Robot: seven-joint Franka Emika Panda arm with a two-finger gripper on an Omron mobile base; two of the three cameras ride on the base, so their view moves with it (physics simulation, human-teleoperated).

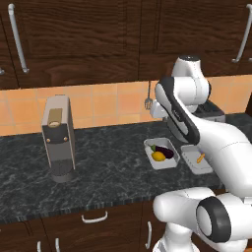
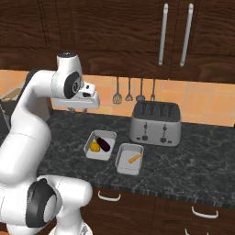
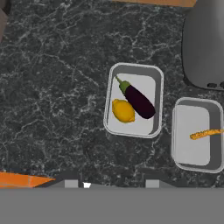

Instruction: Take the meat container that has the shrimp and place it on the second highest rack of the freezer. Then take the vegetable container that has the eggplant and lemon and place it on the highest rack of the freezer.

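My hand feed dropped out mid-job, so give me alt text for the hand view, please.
Looking straight down on a dark marble counter, two grey trays sit side by side, apart: one holds an eggplant beside a lemon, the other a single orange shrimp. A grey toaster fills the top right corner.

veg tray [image 3: 154, 89] left of shrimp tray [image 3: 214, 127]

Silver four-slot toaster [image 2: 154, 122] and grey coffee machine [image 1: 58, 139] on dark marble counter [image 1: 108, 157]; metal utensils [image 2: 134, 90] hang on orange tile wall.
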